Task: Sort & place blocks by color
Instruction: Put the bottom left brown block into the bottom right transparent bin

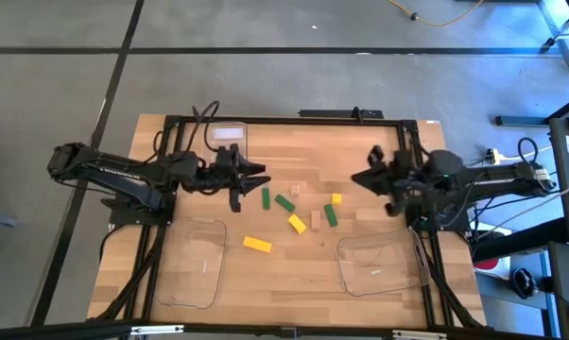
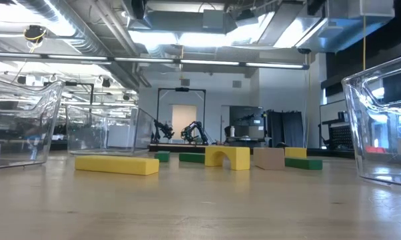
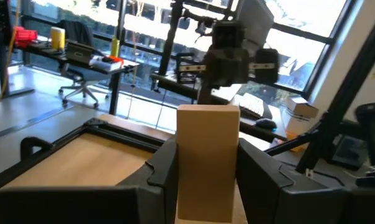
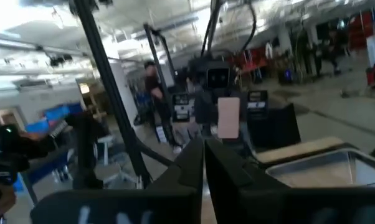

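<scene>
Blocks lie in a loose bunch near the middle of the wooden table (image 1: pixel 294 274). One tan block (image 3: pixel 207 162) is not on the table: the left gripper (image 3: pixel 207 171) holds it between its two dark fingers, and the block stands upright in the grip. In the high view the left gripper (image 1: pixel 250 179) hangs over the table's left half, close to the far edge, just beside the bunch. On the table a long yellow bar (image 1: pixel 257 244) lies nearest the front edge, apart from the others. A shorter yellow block (image 1: pixel 297 223) lies tilted by a small tan cube (image 1: pixel 315 222). Two green bars (image 1: pixel 266 197) (image 1: pixel 284 202) lie side by side closer to the left gripper, and a third green bar (image 1: pixel 331 215) lies toward the right with a small yellow cube (image 1: pixel 336 198) just past it. From table height the yellow piece in the middle (image 2: pixel 227 157) shows an arch cut under it. The right gripper (image 1: pixel 371 178) hangs over the right half of the table, well apart from the blocks, with its fingers (image 4: pixel 194 165) pressed together and nothing between them. One clear tray (image 1: pixel 195 266) sits by the front left corner, one (image 1: pixel 379 264) by the front right corner, and a third (image 1: pixel 227 137) at the far edge behind the left gripper.
</scene>
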Robot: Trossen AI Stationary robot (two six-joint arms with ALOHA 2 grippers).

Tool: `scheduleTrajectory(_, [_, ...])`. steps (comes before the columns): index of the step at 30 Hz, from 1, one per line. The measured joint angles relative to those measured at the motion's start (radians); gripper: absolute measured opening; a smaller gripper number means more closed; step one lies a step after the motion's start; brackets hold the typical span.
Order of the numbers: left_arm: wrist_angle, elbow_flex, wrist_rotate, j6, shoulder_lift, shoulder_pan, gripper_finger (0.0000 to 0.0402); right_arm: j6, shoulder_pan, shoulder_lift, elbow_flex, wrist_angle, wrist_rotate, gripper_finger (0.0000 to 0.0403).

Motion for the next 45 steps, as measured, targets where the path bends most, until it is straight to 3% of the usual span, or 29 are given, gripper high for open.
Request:
scheduleTrajectory(11, [0.003,0.0,-0.018,0.005,0.008,0.0,0.0113,0.005,0.0,0.3,0.176,-0.036,0.001,0.0021])
scheduleTrajectory(15, [0.003,0.0,-0.016,0.0,0.009,0.0,0.0113,0.082,0.0,0.381,0.208,-0.037,0.007,0.0031])
scheduleTrajectory(19, [0.008,0.0,-0.015,-0.019,0.01,0.0,0.0113,0.1,0.0,0.486,0.264,-0.044,0.006,0.0088])
scheduleTrajectory(27, [0.045,0.001,-0.039,-0.046,0.018,0.0,0.0113,-0.008,-0.001,0.65,0.396,-0.046,0.009,0.0252])
scheduleTrajectory(30, [0.072,0.001,-0.044,-0.05,0.048,-0.001,0.0113,-0.011,-0.002,0.693,0.428,-0.045,0.009,0.029])
scheduleTrajectory(37, [0.216,0.0,-0.024,-0.078,0.161,-0.017,0.0113,-0.004,-0.002,0.752,0.457,-0.052,0.01,0.0295])
scheduleTrajectory(45, [0.29,0.001,0.047,-0.082,0.175,-0.026,0.0113,-0.005,-0.003,0.753,0.46,-0.021,0.052,0.0276])
